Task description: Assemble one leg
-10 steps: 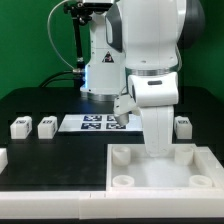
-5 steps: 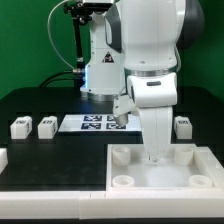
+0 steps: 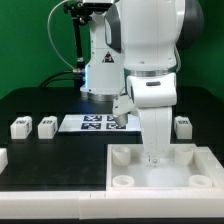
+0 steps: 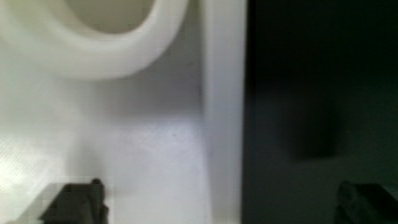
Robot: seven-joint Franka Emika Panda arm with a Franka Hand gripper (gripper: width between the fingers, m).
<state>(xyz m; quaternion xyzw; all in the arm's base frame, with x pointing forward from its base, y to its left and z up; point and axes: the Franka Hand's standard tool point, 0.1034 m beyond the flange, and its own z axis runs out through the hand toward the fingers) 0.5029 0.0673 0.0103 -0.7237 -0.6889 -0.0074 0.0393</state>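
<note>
The white tabletop [image 3: 128,160] with round corner sockets lies at the front right of the exterior view. My gripper [image 3: 155,157] is down at its far rim, mostly hidden by the wrist. In the wrist view the gripper [image 4: 219,205] is open. Its dark fingertips [image 4: 75,203] stand wide apart, one over the tabletop's white surface [image 4: 125,130] and one over the black table, with the rim between them. A round socket [image 4: 107,30] shows close by. Two legs [image 3: 18,127] [image 3: 46,126] stand at the left and one leg [image 3: 183,125] at the right, all apart from the gripper.
The marker board [image 3: 92,123] lies behind the tabletop in the middle of the black table. The robot's base [image 3: 100,70] stands at the back. A white part's corner [image 3: 3,157] shows at the exterior view's left edge.
The hand has opened its gripper at the tabletop's far rim. The legs and tabletop have not moved.
</note>
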